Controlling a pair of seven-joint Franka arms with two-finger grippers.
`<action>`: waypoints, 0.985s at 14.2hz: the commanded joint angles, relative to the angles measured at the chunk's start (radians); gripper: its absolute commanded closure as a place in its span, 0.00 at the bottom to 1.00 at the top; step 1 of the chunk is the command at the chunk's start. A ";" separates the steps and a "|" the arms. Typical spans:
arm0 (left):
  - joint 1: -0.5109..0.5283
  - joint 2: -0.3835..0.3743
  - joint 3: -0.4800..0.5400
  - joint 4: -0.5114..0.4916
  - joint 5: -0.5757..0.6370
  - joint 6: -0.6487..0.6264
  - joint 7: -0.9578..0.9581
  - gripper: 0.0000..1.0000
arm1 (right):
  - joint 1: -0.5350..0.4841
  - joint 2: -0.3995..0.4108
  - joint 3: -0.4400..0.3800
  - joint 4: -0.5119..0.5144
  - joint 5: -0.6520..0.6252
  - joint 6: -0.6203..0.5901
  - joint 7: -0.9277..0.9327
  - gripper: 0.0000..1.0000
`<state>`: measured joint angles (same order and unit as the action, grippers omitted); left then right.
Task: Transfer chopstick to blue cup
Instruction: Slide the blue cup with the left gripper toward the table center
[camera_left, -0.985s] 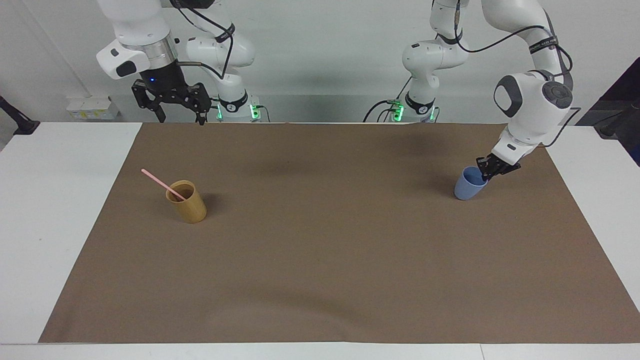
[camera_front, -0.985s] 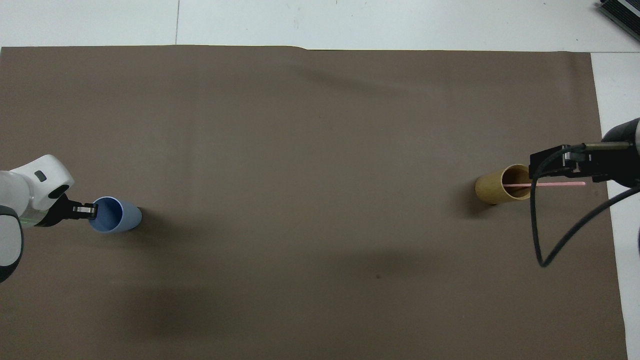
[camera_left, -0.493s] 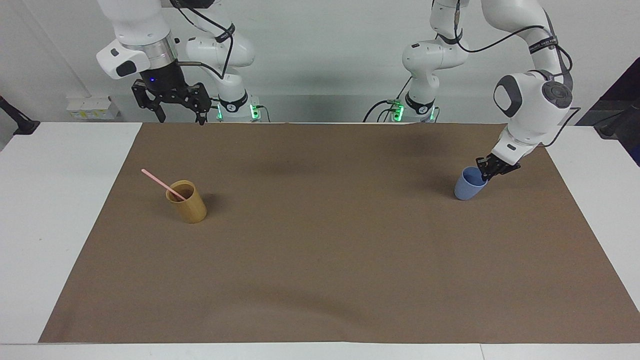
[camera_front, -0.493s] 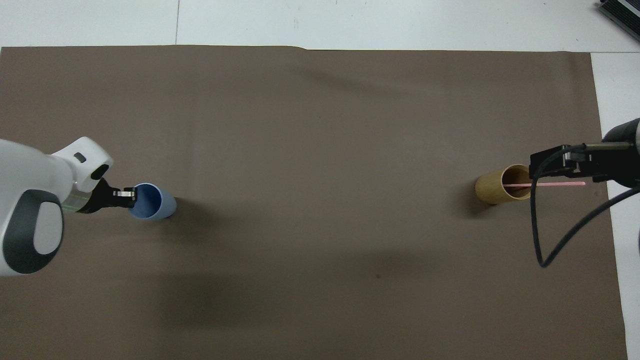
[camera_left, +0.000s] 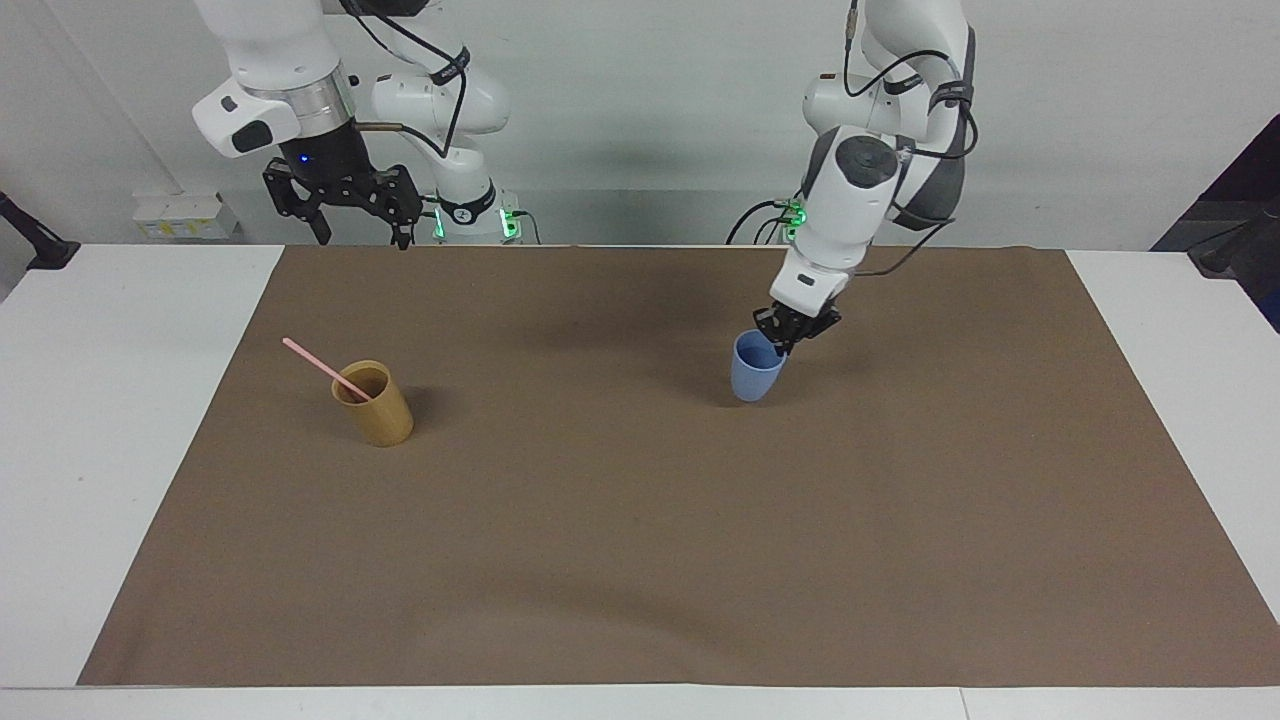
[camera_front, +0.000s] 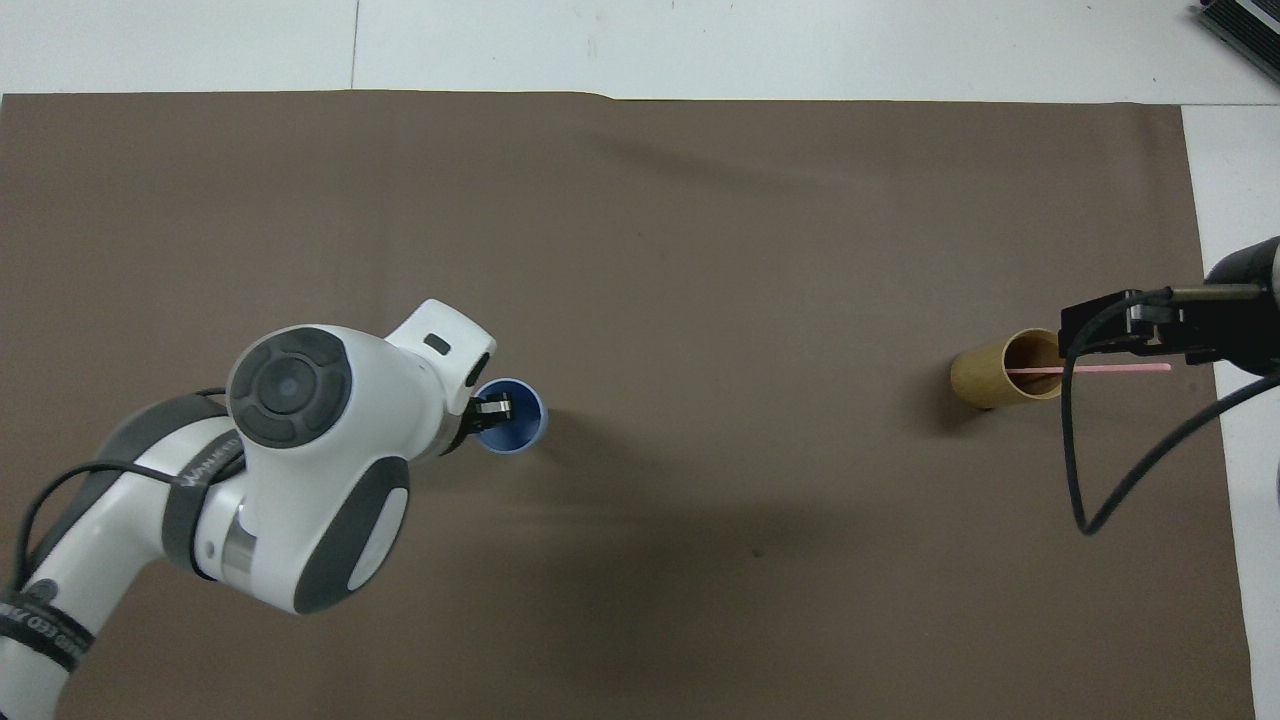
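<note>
Two tools split the work — the left tool (camera_left: 790, 340), pinched shut on the rim of the small matte light-blue tapered cup (camera_left: 755, 367), holds it mid-bench, presumably nearer the thin pale pink chopstick (camera_left: 326, 369) leaning in the tan cylindrical cup (camera_left: 376, 404), while the right tool (camera_left: 345, 205) waits above, fingers spread and empty.

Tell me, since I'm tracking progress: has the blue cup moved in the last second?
Yes. The left gripper, shut on the blue cup, has carried it toward the bamboo cup.

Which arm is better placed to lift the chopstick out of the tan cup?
Right: the right gripper hangs open above the tan cup holding the chopstick; the left gripper is shut on the blue cup.
</note>
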<state>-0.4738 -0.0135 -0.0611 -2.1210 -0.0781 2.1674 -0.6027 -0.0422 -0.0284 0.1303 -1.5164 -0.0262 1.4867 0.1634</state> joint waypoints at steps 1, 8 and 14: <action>-0.074 0.003 0.021 0.009 -0.014 0.026 -0.045 1.00 | -0.013 -0.019 0.000 -0.021 0.011 0.003 -0.016 0.00; -0.117 0.032 0.020 0.012 -0.003 0.065 -0.088 1.00 | -0.040 -0.021 0.000 -0.022 0.011 -0.006 -0.019 0.00; -0.115 0.058 0.021 0.015 0.027 0.055 -0.078 1.00 | -0.088 -0.019 0.000 -0.025 0.012 0.001 -0.056 0.00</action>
<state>-0.5689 0.0396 -0.0575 -2.1196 -0.0748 2.2226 -0.6741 -0.1095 -0.0284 0.1242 -1.5189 -0.0262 1.4867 0.1534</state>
